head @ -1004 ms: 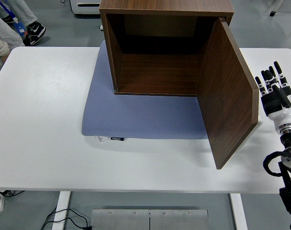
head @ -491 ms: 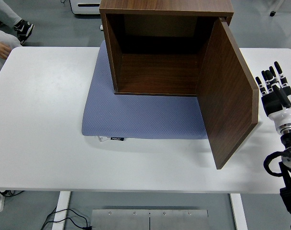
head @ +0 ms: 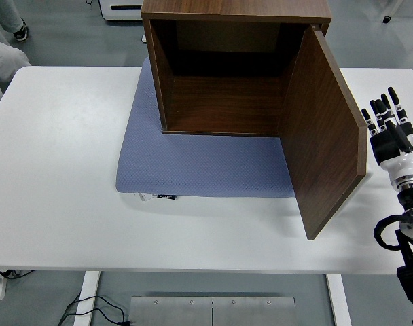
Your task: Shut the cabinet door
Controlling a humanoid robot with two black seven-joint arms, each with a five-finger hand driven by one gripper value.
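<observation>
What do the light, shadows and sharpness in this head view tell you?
Head view: even, soft light, no glare on the white table; the open cabinet is dark inside towards the back; the door throws a faint shadow on the table beneath it; the mat and right hand look sharp, no blur.

White table (head: 64,176), blue-grey mat (head: 200,166) lying on it, person's light-clothed legs (head: 1,54) at top left

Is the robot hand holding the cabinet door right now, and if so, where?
No. The right robot hand holds nothing; its fingers are extended, just beside the open cabinet door at its outer edge.
</observation>
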